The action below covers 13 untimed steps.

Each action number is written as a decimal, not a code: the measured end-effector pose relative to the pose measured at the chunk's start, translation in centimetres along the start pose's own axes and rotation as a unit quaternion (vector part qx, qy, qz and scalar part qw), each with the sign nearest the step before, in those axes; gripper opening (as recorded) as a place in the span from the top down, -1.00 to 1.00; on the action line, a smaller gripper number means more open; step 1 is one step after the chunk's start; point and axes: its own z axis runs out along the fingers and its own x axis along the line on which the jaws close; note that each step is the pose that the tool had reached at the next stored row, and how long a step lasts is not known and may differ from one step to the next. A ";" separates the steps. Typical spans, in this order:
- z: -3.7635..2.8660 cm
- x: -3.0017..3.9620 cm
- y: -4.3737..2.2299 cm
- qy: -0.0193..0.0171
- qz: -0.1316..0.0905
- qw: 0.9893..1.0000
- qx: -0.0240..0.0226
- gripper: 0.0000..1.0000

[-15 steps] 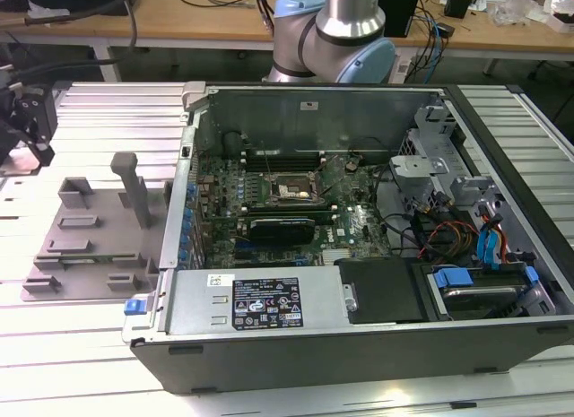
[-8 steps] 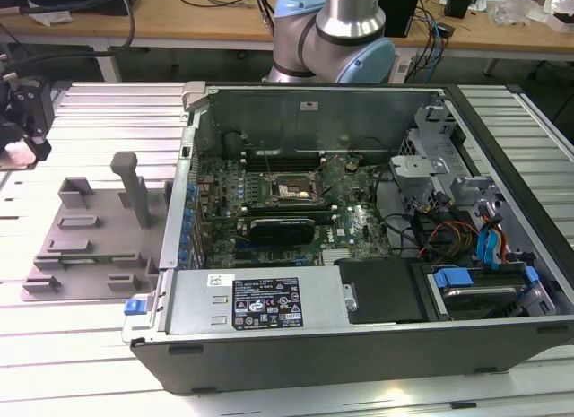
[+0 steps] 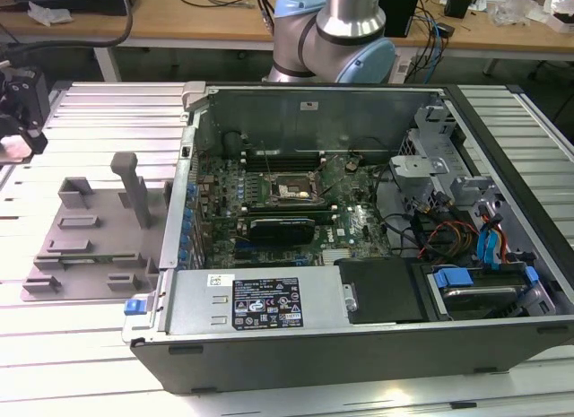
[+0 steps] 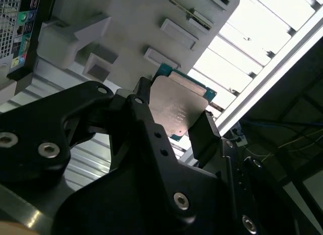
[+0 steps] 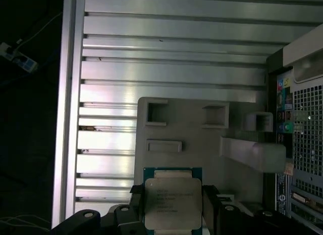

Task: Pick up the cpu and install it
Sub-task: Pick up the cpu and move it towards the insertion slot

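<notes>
PC case (image 3: pixel 359 256) lies open on slotted table (image 3: pixel 90 363), motherboard (image 3: pixel 296 211) facing up, socket (image 3: pixel 289 191) toward board's far side. At the exterior view's left of the case, grey fixture (image 3: pixel 90 238) sits on the table. Farther back, at that view's left edge, gripper (image 3: pixel 20 112) hangs clear of the fixture. In both wrist views its 2 black fingers (image 4: pixel 146 101) pinch the cpu (image 4: pixel 176 108) by opposite edges, jaws closed to chip width, silver top w/ green rim showing, fixture behind it. Arm base (image 3: pixel 332 31) stands at far side behind the case.
</notes>
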 end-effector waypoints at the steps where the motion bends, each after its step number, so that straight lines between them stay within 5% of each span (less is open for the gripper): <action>1: -0.12 0.00 0.00 0.000 0.000 1.000 0.000 -0.09; 13: -1.57 -0.04 0.08 0.000 0.000 1.000 0.000 -0.09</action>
